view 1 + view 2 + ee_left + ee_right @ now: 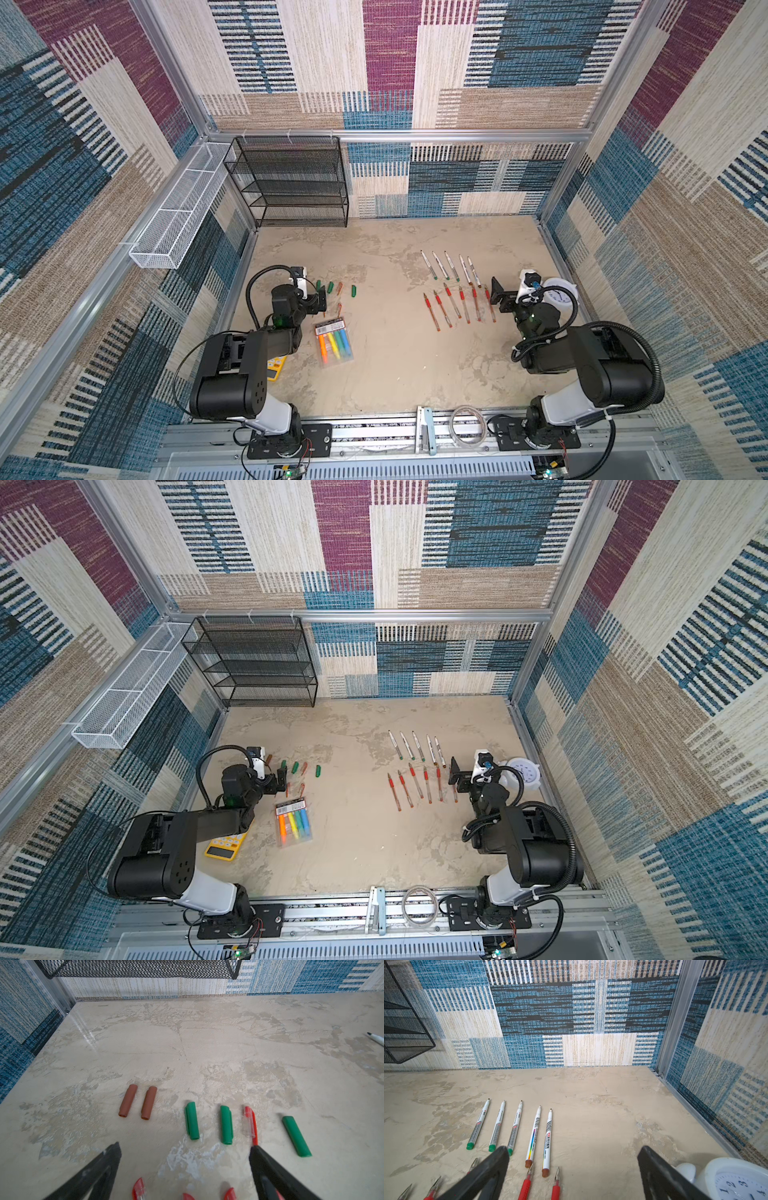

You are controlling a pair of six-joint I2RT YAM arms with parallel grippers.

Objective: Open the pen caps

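Pen caps [226, 1125], brown, green and red, lie loose in rows on my left. Pens [515, 1126] lie uncapped, parallel, tips away, on my right.

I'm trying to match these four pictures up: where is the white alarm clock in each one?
In a top view: alarm clock at the table's far right edge, right of the pens.
In a top view: alarm clock, same spot.
Left wrist view: not in it.
Right wrist view: alarm clock beside the right gripper, opposite the pens.
Shared landmark: the black mesh shelf, in all four.
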